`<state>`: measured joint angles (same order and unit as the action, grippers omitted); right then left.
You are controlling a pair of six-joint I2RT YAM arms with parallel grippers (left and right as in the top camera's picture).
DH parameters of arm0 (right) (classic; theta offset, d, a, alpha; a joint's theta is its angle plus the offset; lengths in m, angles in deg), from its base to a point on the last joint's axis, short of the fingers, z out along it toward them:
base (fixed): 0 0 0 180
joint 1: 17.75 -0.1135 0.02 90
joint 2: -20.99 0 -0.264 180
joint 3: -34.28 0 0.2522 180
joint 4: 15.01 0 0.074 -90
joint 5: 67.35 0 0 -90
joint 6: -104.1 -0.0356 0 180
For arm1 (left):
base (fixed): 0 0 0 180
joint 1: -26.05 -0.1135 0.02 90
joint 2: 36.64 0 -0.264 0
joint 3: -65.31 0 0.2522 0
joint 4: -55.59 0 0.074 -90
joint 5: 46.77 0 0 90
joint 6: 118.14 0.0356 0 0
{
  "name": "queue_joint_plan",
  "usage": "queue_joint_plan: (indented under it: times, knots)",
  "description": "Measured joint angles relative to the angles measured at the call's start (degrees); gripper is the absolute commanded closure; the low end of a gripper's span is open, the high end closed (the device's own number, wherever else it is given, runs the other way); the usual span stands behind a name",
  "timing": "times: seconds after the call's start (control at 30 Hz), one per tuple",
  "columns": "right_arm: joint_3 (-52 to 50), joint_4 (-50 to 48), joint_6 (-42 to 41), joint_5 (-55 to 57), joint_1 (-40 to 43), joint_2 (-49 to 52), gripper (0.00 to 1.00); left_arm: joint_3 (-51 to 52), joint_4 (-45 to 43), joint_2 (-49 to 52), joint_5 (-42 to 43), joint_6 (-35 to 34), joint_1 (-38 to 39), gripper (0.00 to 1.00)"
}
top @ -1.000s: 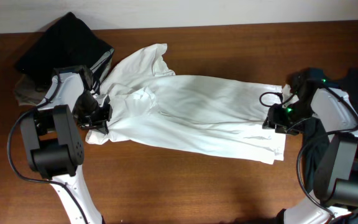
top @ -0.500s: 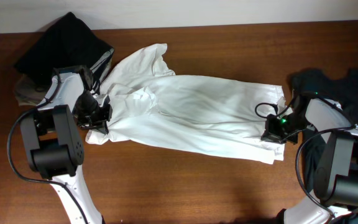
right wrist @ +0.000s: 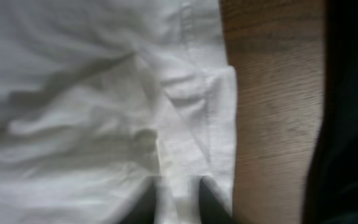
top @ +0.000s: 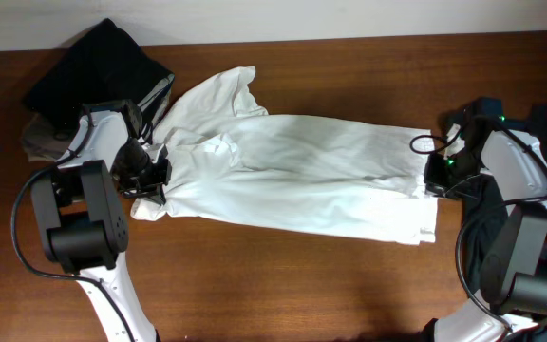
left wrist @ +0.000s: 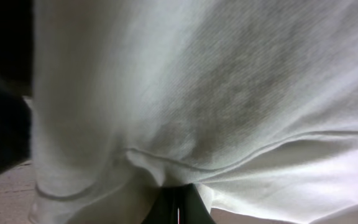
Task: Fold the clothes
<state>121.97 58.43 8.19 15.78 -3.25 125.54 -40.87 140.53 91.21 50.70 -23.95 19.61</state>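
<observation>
A white garment point(top: 302, 176) lies spread lengthwise across the brown table point(top: 283, 285), its left part crumpled. My left gripper point(top: 147, 173) is at the garment's left edge. In the left wrist view its fingers point(left wrist: 176, 194) are pinched together on a fold of the white cloth point(left wrist: 197, 93). My right gripper point(top: 435, 176) is at the garment's right hem. In the right wrist view its two fingers point(right wrist: 179, 190) stand apart, with the hemmed edge of the cloth point(right wrist: 73, 93) between them.
A black garment point(top: 93, 66) is piled at the back left, with a grey-brown piece point(top: 36, 142) beside it. Dark clothing point(top: 544, 128) lies at the right edge by the right arm, and also shows in the right wrist view point(right wrist: 353, 112). Bare wood point(right wrist: 272, 93) lies beside the hem.
My right gripper dipped forward and left onto the hem, then came back right and farther away. The hem now lies straighter. The left arm has not moved.
</observation>
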Motion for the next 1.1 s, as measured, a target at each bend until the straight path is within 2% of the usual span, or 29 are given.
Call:
queue_joint_plan:
  times: [0.1, 0.23, 0.27, 0.3, 0.33, 0.4, 0.47, 0.5, 0.53, 0.63, 0.77, 0.8, 0.87, 0.9, 0.93, 0.97, 1.0, 1.03, 1.07, 1.1]
  knots:
    - [0.00, 0.22, -0.31, 1.16, 0.09, 0.00, 0.65, 0.02, 0.00, 0.00, 0.00, -0.04, 0.00, 0.89]
    - [0.00, 0.55, 1.53, -2.80, 0.09, 0.00, 0.64, -0.98, 1.40, 0.37, -0.13, -0.61, 0.04, 0.83]
    - [0.00, 0.68, 3.37, -5.73, 0.09, 0.00, 0.61, -1.99, 2.84, 0.74, -0.70, -0.61, 0.02, 0.81]
    - [0.00, 0.85, 4.52, -7.82, 0.09, 0.00, 0.47, -2.84, 3.85, 1.07, -1.20, -0.63, -0.02, 0.79]
    - [0.00, 1.09, 5.75, -10.43, 0.02, 0.00, 0.42, -3.98, 4.92, 1.22, -2.56, -0.68, -0.17, 0.77]
    - [0.00, 0.83, 5.70, -12.37, -0.37, 0.00, 0.41, -6.12, 5.77, 0.57, -3.10, -0.92, -0.59, 0.71]
    - [-0.15, -1.57, 4.37, -13.51, -1.33, 0.04, 0.53, -8.61, 5.70, -2.32, -2.95, -1.27, -1.05, 0.66]
    - [-0.94, -4.26, 3.15, -13.88, -1.99, 0.31, 0.73, -9.66, 5.20, -5.20, -2.38, -1.22, -1.09, 0.63]
    - [-2.08, -6.51, 2.25, -14.12, -2.51, 0.66, 0.80, -10.36, 4.20, -8.61, -1.16, -1.20, -1.09, 0.62]
    - [-6.19, -10.32, 0.09, -13.94, -4.02, 2.14, 0.88, -11.58, 2.14, -15.15, 1.99, -1.20, -0.68, 0.62]
    - [-9.03, -7.54, -7.13, -6.12, -4.52, 2.84, 0.91, -11.89, 0.98, -17.25, 4.59, 0.13, 2.08, 0.69]
    - [-9.09, -6.10, -8.55, -3.45, -4.52, 2.84, 0.91, -11.43, 0.76, -17.16, 4.48, 0.44, 2.89, 0.68]
    - [-9.07, -3.58, -10.78, 0.52, -4.46, 2.84, 0.92, -9.88, -1.25, -16.55, 4.04, 0.98, 5.22, 0.60]
    - [-9.07, -2.05, -12.02, 2.36, -4.35, 2.84, 0.92, -9.33, -3.04, -16.26, 4.00, 1.07, 5.75, 0.60]
    - [-9.07, -0.22, -13.25, 4.39, -3.98, 2.84, 0.92, -9.14, -4.92, -15.78, 3.91, 1.42, 6.27, 0.61]
    - [-9.03, 0.50, -13.79, 5.46, -3.50, 2.84, 0.91, -9.05, -6.95, -15.13, 3.89, 1.60, 6.80, 0.71]
    - [-8.83, 1.46, -14.36, 6.32, -2.71, 2.82, 0.88, -9.03, -7.67, -14.69, 3.76, 1.73, 7.30, 0.76]
    - [-8.41, 2.43, -14.23, 6.67, -1.97, 2.67, 0.87, -8.92, -7.78, -14.45, 3.56, 2.14, 7.78, 0.88]
    - [-7.80, 2.95, -13.25, 6.14, -1.31, 1.92, 0.86, -8.87, -7.17, -14.38, 3.17, 2.29, 8.22, 0.96]
    - [-7.17, 3.10, -11.47, 4.63, -0.90, 0.85, 0.86, -8.87, -5.51, -14.36, 2.69, 2.38, 8.59, 0.99]
